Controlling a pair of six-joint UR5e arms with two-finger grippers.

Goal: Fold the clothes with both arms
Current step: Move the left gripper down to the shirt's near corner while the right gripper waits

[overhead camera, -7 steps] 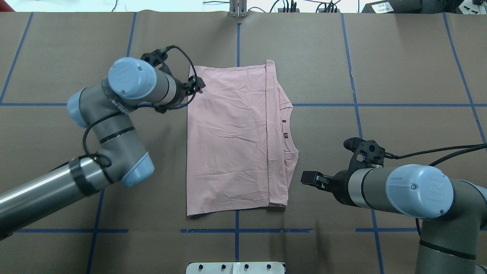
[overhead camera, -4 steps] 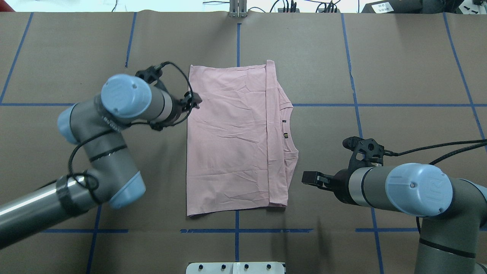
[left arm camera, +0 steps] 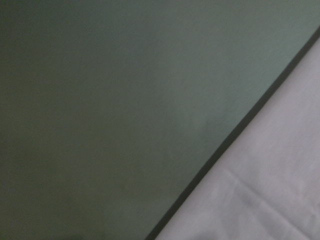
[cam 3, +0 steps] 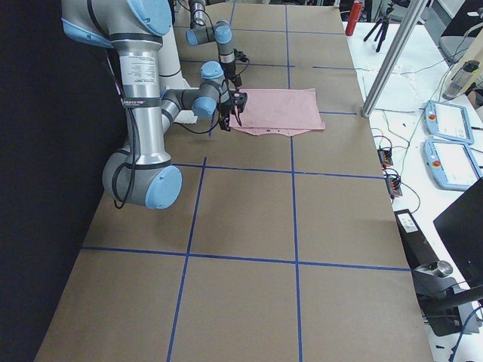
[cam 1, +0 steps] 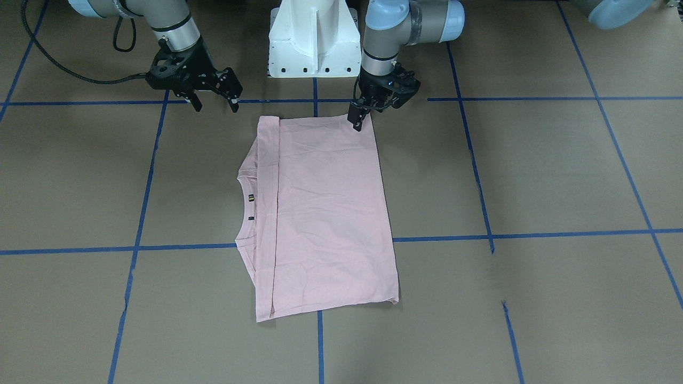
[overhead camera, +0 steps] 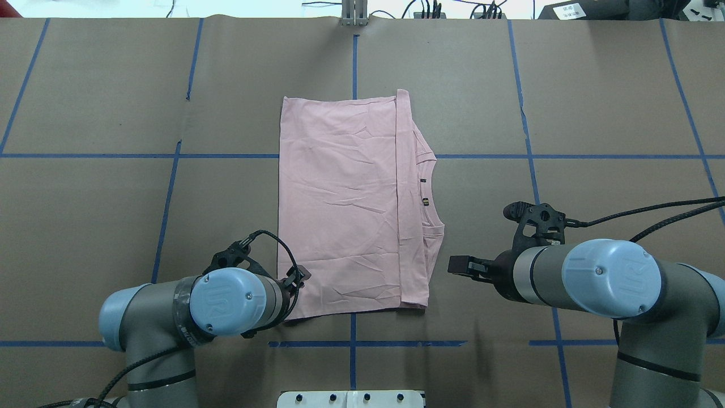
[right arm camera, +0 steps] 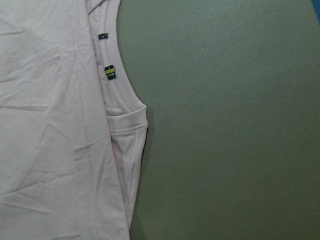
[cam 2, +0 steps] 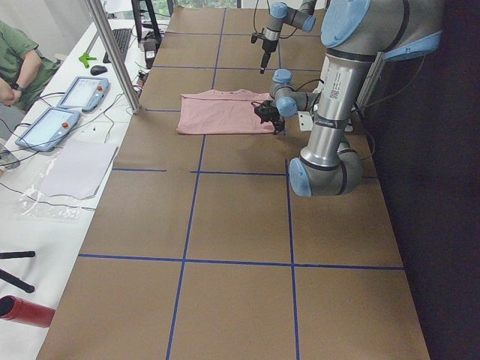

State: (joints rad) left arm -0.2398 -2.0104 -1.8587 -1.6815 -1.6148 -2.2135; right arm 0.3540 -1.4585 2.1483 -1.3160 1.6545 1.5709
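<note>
The pale pink T-shirt [overhead camera: 340, 209] lies folded flat at the table's middle, plain back up, with its collar [overhead camera: 426, 192] towards my right. It also shows in the front view [cam 1: 325, 213] and in the right wrist view [right arm camera: 50, 125]. My left gripper [overhead camera: 298, 276] hangs at the shirt's near left corner, seen in the front view [cam 1: 356, 121] with its fingers pointing down. Its jaws are wide open and hold nothing. My right gripper [overhead camera: 456, 264] is open and empty, just off the shirt's near right side [cam 1: 216, 104].
The brown table [overhead camera: 595, 113] carries a grid of blue tape lines. The white pedestal [cam 1: 312, 37] stands at the near edge between the arms. A side bench with tablets [cam 2: 60, 105] and a metal post [cam 2: 112, 52] lies beyond the far edge.
My left arm has swung from the shirt's far left corner back to its near left corner. The right arm has barely moved. The shirt lies as before.
</note>
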